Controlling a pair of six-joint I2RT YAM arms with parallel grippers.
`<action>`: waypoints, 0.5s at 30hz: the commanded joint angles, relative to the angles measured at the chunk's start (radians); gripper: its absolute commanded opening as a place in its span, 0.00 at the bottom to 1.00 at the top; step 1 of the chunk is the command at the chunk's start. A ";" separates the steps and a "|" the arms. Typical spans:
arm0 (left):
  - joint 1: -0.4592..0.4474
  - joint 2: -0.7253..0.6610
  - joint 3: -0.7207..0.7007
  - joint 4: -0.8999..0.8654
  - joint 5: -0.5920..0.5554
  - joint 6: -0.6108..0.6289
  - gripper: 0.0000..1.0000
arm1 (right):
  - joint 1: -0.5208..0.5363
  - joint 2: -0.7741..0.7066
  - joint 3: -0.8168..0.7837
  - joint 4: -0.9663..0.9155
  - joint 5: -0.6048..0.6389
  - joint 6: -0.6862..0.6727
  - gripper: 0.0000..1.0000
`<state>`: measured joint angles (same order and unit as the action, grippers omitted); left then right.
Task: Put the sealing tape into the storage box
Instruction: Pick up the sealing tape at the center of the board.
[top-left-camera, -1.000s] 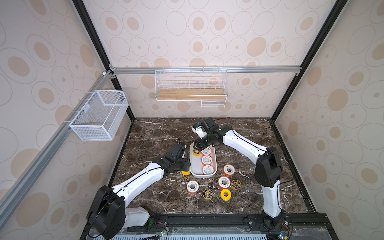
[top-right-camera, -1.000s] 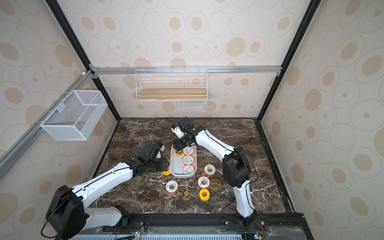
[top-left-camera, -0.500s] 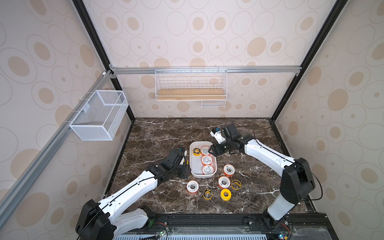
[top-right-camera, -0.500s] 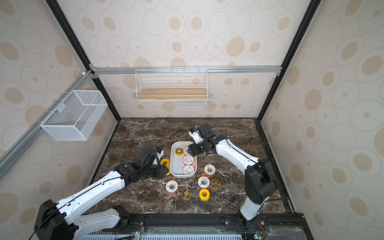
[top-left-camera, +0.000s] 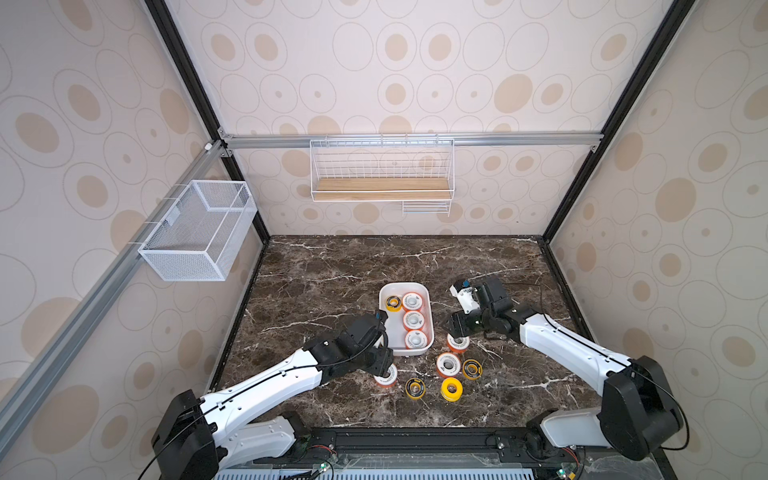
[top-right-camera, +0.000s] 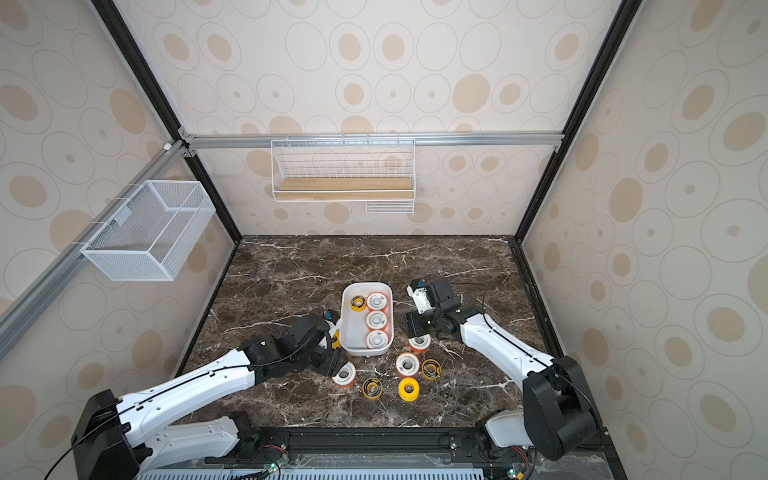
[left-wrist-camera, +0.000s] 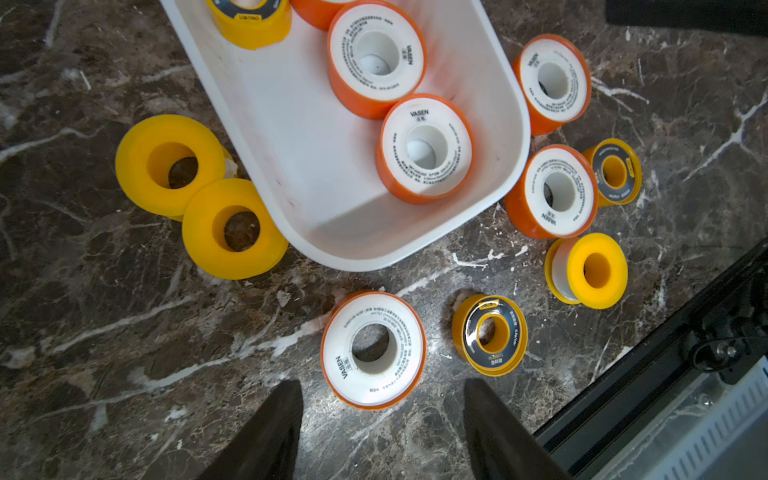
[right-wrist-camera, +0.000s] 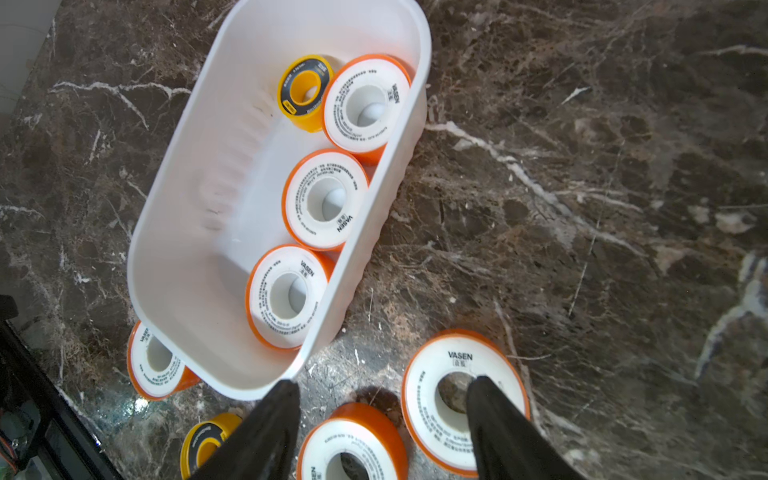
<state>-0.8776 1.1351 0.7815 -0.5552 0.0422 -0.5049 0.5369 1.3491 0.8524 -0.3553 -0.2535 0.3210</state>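
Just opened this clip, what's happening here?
Two robot arms are loading sealing tape spools into the white storage box. Four sit in it: three white-and-orange and one yellow black-ringed spool. Eight more lie on the marble table around it. The left gripper, jaws open and empty, hangs over a white-and-orange spool off the box's near end. The right gripper, also open, hangs above another beside the box.

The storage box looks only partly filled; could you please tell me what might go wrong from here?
The right hand has one finger beside a corner of the storage box; descending could nudge the box. The left hand is lined up on a white-faced spool, but a black-ringed spool lies close and might get knocked.
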 joint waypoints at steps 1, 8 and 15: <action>-0.065 0.038 0.020 0.002 -0.065 -0.001 0.67 | -0.015 -0.054 -0.040 0.016 0.024 0.020 0.69; -0.181 0.155 0.070 0.021 -0.090 0.034 0.75 | -0.044 -0.129 -0.091 0.006 0.057 0.020 0.69; -0.249 0.242 0.110 0.042 -0.063 0.093 0.79 | -0.072 -0.137 -0.108 -0.005 0.053 0.018 0.69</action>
<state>-1.1034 1.3594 0.8486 -0.5236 -0.0238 -0.4583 0.4736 1.2213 0.7624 -0.3515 -0.2070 0.3340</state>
